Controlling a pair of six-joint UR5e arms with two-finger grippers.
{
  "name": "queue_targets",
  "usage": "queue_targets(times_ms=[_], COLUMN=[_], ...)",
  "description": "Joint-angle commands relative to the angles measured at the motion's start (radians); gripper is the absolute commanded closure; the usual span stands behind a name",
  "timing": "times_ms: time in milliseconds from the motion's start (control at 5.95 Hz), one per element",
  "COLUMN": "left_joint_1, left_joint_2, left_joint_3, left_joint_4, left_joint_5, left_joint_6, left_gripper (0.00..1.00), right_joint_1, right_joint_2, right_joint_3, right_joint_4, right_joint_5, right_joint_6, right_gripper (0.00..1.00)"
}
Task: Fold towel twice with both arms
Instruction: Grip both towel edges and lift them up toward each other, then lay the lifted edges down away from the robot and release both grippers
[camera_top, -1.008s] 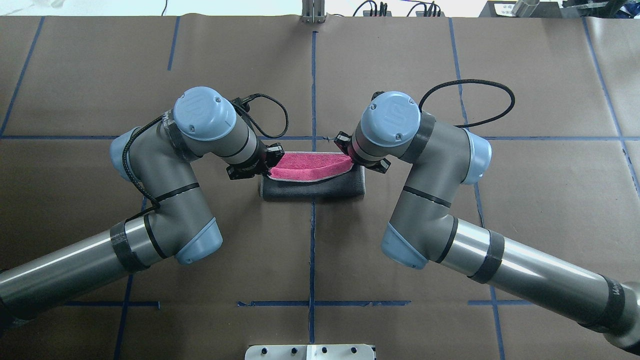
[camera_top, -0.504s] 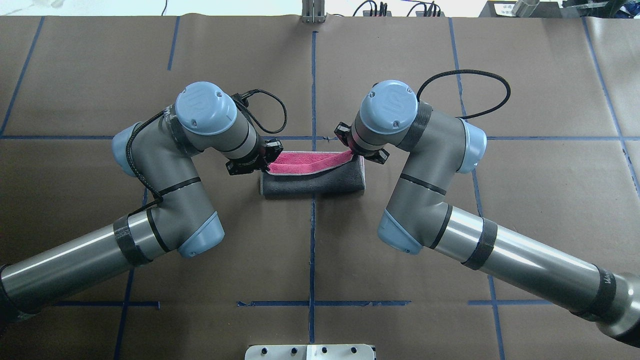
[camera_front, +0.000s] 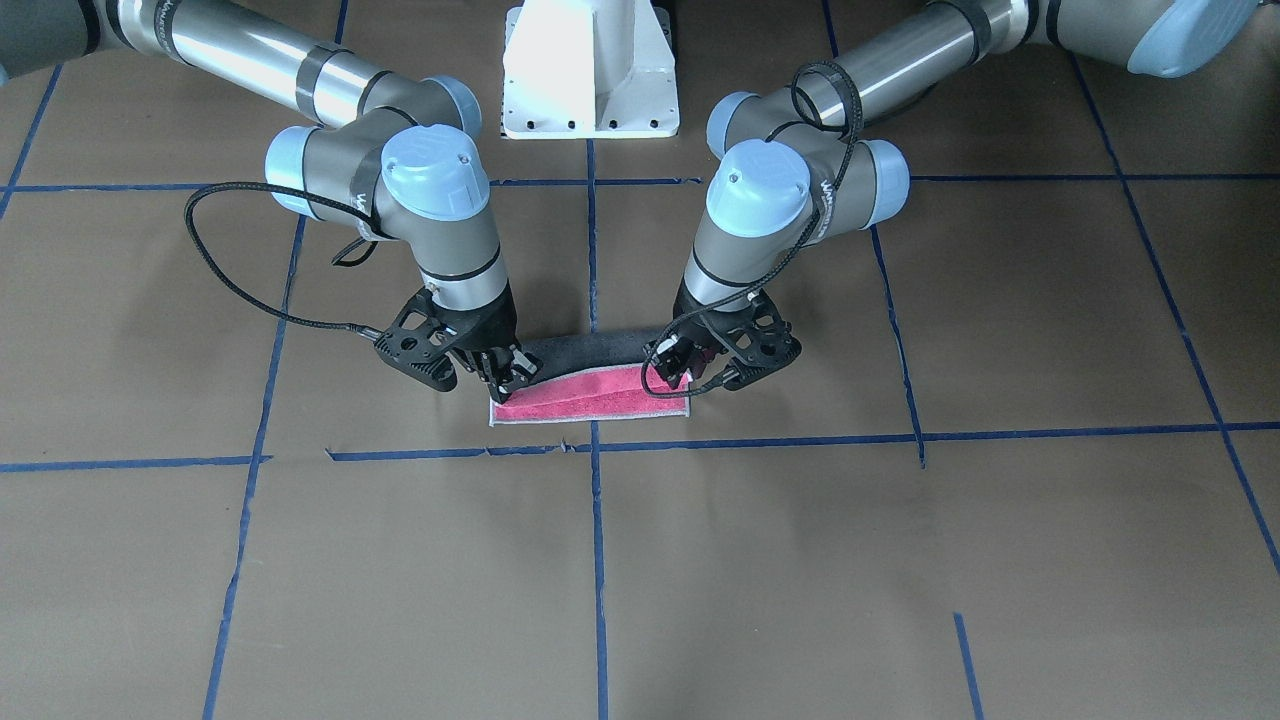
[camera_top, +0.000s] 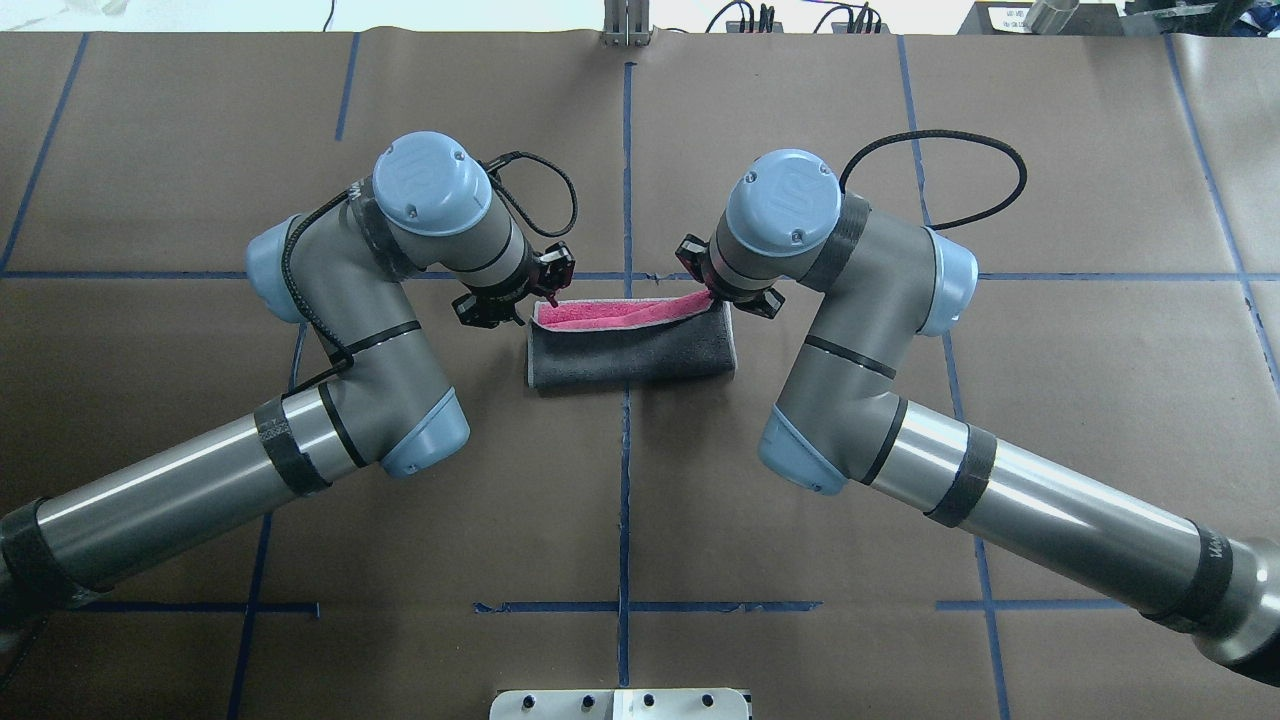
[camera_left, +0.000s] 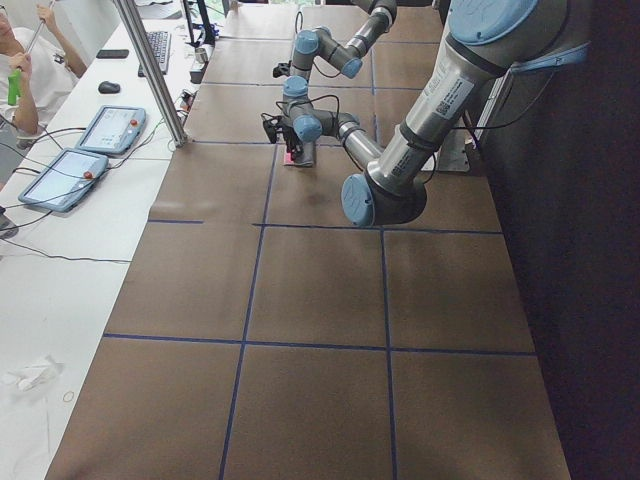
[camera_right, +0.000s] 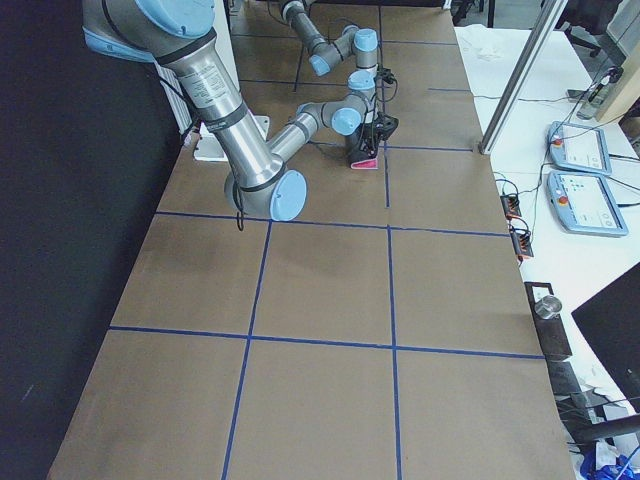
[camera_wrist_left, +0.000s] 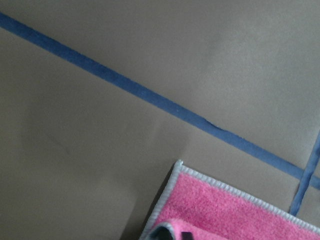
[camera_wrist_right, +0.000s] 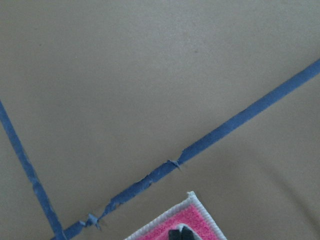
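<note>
The towel lies at the table's middle, partly folded. Its dark grey face (camera_top: 630, 355) is turned up over a narrow strip of pink face (camera_top: 600, 313). In the front view the pink strip (camera_front: 590, 402) lies nearest the camera with the grey fold (camera_front: 590, 348) behind it. My left gripper (camera_top: 545, 295) is opening at the folded-over edge's left corner, low over the towel's far edge. My right gripper (camera_top: 713, 293) is shut on the right corner, likewise low. In the front view the left gripper (camera_front: 682, 375) is on the right and the right gripper (camera_front: 512, 380) on the left. Both wrist views show a pink corner with pale border (camera_wrist_left: 230, 207) (camera_wrist_right: 187, 217).
Blue tape lines (camera_top: 625, 150) grid the brown table cover. The white pedestal base (camera_front: 590, 70) stands behind the arms. Black cables (camera_front: 230, 270) loop beside each wrist. An operator (camera_left: 25, 60) and tablets (camera_left: 105, 130) are off the table's far side, by a metal post (camera_left: 150, 70).
Both grippers have carried the towel's edge farther from the robot and lower. More grey face now shows and the pink strip has narrowed.
</note>
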Motion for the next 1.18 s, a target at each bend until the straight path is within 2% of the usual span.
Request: queue_targets(times_ms=[0, 168, 504, 672, 840, 1008], left_joint_1=[-0.052, -0.058, -0.048, -0.013, 0.044, 0.050], left_joint_2=[-0.032, -0.032, -0.022, -0.020, 0.018, 0.035], left_joint_3=[0.067, 0.068, 0.060, 0.016, -0.056, -0.090], left_joint_4=[-0.002, -0.011, -0.070, -0.068, -0.054, -0.040], left_joint_5=[-0.003, -0.005, -0.024, -0.026, -0.043, -0.051], left_joint_6=[0.000, 0.005, 0.004, -0.006, -0.092, -0.166], left_gripper=[0.00, 0.00, 0.00, 0.00, 0.00, 0.06], right_joint_1=[0.060, 0.081, 0.142, 0.169, 0.210, 0.251], right_joint_2=[0.001, 0.016, 0.027, 0.027, 0.023, 0.013], right_joint_3=[-0.064, -0.117, -0.130, -0.129, -0.127, -0.126], right_joint_4=[0.010, 0.024, 0.033, 0.033, 0.028, 0.024], right_joint_5=[0.053, 0.071, 0.160, 0.194, 0.252, 0.312], right_joint_6=[-0.005, -0.008, -0.104, -0.148, -0.202, -0.254], right_gripper=[0.01, 0.00, 0.00, 0.00, 0.00, 0.00])
